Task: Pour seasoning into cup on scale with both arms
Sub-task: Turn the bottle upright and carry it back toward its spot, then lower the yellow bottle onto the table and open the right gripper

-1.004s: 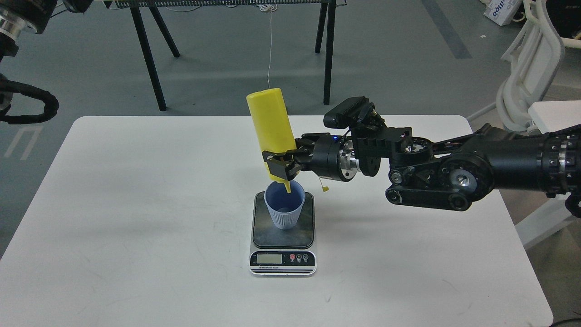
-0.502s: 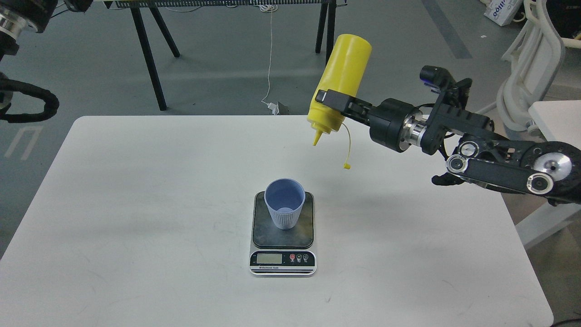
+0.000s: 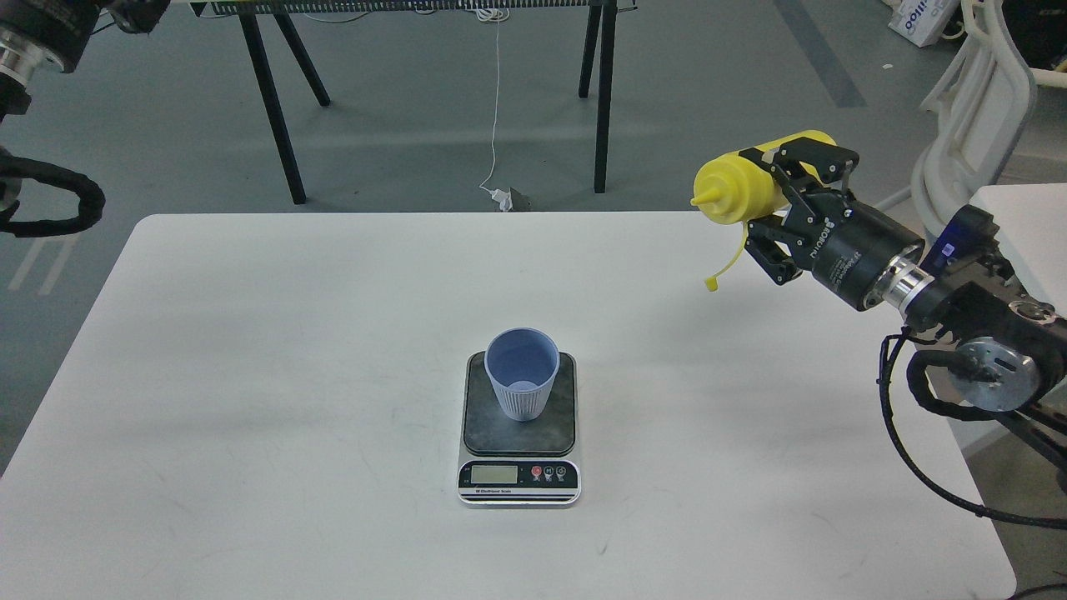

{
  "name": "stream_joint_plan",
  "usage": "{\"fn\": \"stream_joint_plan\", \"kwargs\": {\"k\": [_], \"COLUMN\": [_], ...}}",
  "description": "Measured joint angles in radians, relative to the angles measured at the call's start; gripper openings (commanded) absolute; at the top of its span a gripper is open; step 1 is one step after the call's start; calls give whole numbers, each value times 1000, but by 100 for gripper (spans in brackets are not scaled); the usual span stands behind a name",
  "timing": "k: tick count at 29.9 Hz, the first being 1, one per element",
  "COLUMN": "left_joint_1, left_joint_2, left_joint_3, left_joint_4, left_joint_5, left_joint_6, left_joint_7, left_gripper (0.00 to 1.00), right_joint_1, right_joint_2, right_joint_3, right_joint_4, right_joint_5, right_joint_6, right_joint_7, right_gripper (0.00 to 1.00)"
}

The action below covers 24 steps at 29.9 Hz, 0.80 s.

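The light-blue ribbed cup (image 3: 522, 380) stands upright on the dark platform of the scale (image 3: 475, 425) at the table's middle front. My right gripper (image 3: 779, 208) is shut on the yellow seasoning bottle (image 3: 738, 187), held above the table's far right corner, well away from the cup. The bottle lies roughly level with its nozzle pointing left, and its cap tab dangles below. Of my left arm (image 3: 42, 50), only the wrist and part of the gripper show at the top left; its fingertips are out of view.
The white table (image 3: 250, 350) spreads around the scale. Black trestle legs (image 3: 275, 108) and a hanging white cord (image 3: 497, 100) stand behind it. White chair parts (image 3: 975, 125) and another white surface (image 3: 1017, 208) are at the right.
My right arm pulled the bottle up and away from over the cup to the far right, turning it from nozzle-down to roughly level. The cup and scale stayed put.
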Motion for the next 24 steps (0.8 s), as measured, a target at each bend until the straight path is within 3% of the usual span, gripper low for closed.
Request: {"fn": "stream_joint_plan", "kwargs": {"k": [10,16,24], "left_joint_1": [63,114,124], "left_joint_2": [-84,-111,-112], "left_joint_3": [4,0,-2], "left_joint_4": [150,168,168], "left_joint_5": [-20,-132,-157], "left_joint_6": [-64,-99,-103], "left_joint_7": [11,51,57], "left_gripper": [100,100,100], "right_joint_1": [-229,-343,-468], "right_joint_2": [34,118,229], "right_joint_3": [60,61,59], "right_joint_4": [-77,-177,-218], "right_joint_5": [410,594,662], "right_joint_6": [329,357,357], "right_joint_7": [67,79,75], "right_gripper": [24,25,26]}}
